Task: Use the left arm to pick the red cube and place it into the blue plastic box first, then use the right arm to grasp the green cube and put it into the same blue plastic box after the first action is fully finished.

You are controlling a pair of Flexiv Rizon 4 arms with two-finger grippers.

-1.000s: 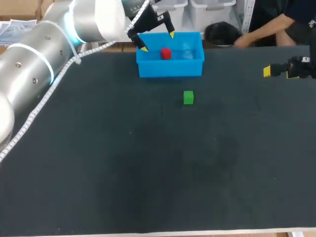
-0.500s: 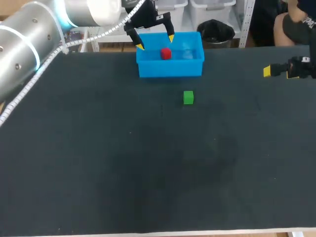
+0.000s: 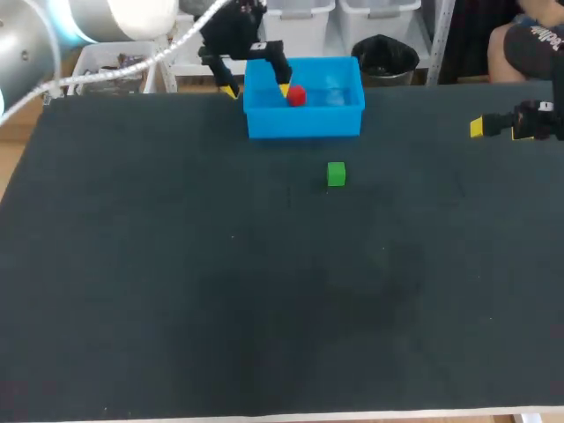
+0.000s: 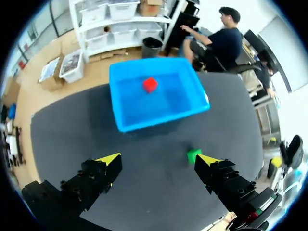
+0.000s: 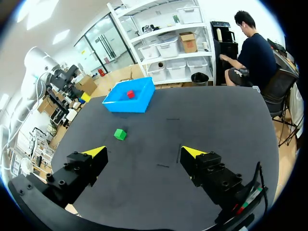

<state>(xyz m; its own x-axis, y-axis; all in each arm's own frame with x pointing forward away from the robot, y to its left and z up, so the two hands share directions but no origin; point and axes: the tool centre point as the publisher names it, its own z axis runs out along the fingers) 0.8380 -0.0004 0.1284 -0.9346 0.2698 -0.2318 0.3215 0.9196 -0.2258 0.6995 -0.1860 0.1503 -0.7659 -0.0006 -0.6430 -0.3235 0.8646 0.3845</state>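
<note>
The red cube lies inside the blue plastic box at the table's far edge; the left wrist view shows the red cube on the floor of the blue box. My left gripper hangs open and empty above the box's left end. The green cube sits on the dark table in front of the box, and in the left wrist view the green cube is near one fingertip. My right gripper stands open and empty high at the right side, far from the green cube.
The dark table top spreads wide in front of the box and the green cube. My left arm comes in over the far left corner.
My left arm has drawn back to the left and away from the box, its gripper still open. The red cube stays in the box. The right arm has not moved.
</note>
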